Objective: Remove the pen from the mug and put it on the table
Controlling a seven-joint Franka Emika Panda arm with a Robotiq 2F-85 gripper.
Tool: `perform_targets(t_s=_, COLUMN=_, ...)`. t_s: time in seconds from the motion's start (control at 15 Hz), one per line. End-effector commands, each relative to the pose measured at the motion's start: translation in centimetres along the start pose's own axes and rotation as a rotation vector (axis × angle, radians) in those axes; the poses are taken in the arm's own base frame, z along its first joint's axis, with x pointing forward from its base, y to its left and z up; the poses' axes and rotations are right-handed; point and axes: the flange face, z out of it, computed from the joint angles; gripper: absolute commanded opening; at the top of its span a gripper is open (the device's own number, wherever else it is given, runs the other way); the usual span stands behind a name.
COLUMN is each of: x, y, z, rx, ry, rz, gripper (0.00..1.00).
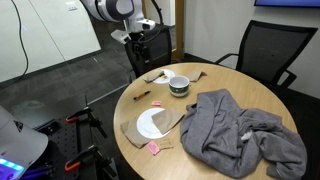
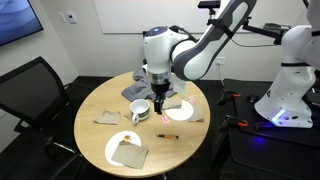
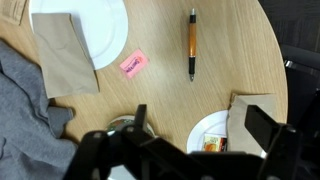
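Observation:
The pen (image 3: 192,42), dark with an orange middle, lies flat on the tan round table (image 3: 170,90). It also shows in both exterior views (image 1: 142,95) (image 2: 170,134). The banded mug (image 1: 179,85) (image 2: 140,110) stands upright on the table, and I see nothing sticking out of it. My gripper (image 3: 200,130) is open and empty. It hangs above the table (image 2: 157,90) beside the mug, apart from the pen. In the wrist view the mug is mostly hidden behind one finger.
A grey cloth (image 1: 235,130) covers one side of the table. A white plate (image 3: 100,30) with a brown napkin (image 3: 62,55) lies near a pink piece (image 3: 133,63). Another white plate (image 3: 212,135) holds a small packet. Black chairs (image 1: 265,50) (image 2: 30,85) stand around the table.

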Motion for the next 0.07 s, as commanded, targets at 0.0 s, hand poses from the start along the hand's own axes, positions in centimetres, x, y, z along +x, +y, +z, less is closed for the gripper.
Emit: perform_targets(t_s=0.0, x=0.03, y=0.02, z=-0.07, rx=0.0, ry=-0.001, rz=0.0, gripper=1.0)
